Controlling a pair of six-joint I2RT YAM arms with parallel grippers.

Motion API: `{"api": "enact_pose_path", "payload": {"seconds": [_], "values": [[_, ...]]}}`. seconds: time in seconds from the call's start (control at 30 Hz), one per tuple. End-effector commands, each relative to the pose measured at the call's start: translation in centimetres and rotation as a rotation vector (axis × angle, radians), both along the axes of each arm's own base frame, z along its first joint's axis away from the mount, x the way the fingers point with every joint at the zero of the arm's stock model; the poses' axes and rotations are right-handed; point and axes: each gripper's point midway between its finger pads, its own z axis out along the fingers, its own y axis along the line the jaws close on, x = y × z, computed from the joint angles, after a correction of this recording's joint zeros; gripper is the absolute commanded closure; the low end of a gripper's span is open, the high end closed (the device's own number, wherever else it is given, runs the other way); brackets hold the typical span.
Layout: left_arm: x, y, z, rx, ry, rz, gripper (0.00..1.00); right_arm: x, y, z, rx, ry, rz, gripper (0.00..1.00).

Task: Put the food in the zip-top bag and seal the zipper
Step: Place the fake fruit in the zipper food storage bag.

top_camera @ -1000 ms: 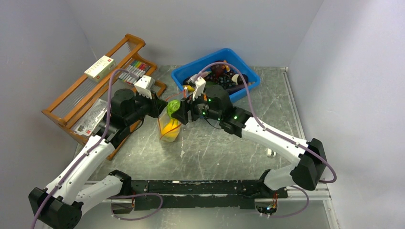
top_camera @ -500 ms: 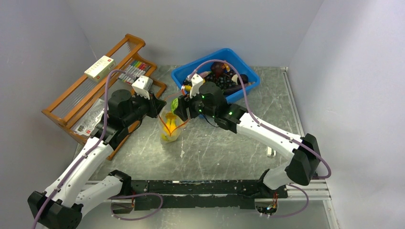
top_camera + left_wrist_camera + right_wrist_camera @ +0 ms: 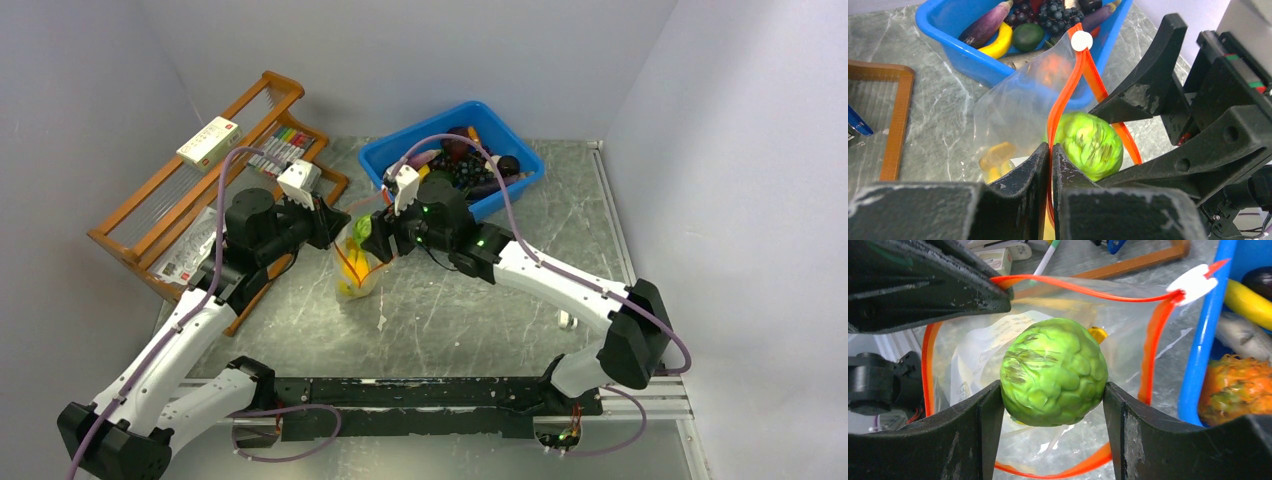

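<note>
The zip-top bag hangs open over the table, with a yellow banana bunch inside it. My left gripper is shut on one side of the red-orange zipper, just below the white slider. The right gripper is shut on the bumpy green ball, one finger on each side of it. It holds the ball in the bag's open mouth, inside the loop of the zipper. From above, the ball shows between the two grippers.
The blue bin behind the bag holds more toy food: grapes, an eggplant, a banana and an orange piece. A wooden rack with boxes and markers stands at the left. A small white thing lies on the table at the right.
The right gripper still holds the green ball in the bag's mouth. The left gripper stayed about where it was with the zipper still pinched.
</note>
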Motion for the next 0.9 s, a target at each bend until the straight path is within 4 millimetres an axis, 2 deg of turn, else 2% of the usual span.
{"api": "enact_pose_path", "payload": {"seconds": [0.0,0.37,0.5,0.67,0.87], "values": [[-0.1,-0.2,1.3,-0.020,-0.046,-0.030,0.93,-1.1,1.0,1.4,0.068,-0.023,0.077,0.40],[-0.2,0.2,1.6,-0.016,-0.064,-0.012,0.93,-1.0,0.8,1.6,0.042,-0.033,0.080,0.33],[-0.1,0.1,1.3,-0.008,-0.057,-0.015,0.93,-1.0,0.6,1.7,0.026,-0.056,0.092,0.27],[0.0,-0.1,1.1,-0.008,-0.049,-0.024,0.93,-1.7,0.7,2.9,0.064,-0.072,0.122,0.20],[0.1,0.1,1.1,-0.005,-0.052,-0.017,0.93,-2.8,0.8,5.1,0.137,-0.084,0.160,0.20]]}}
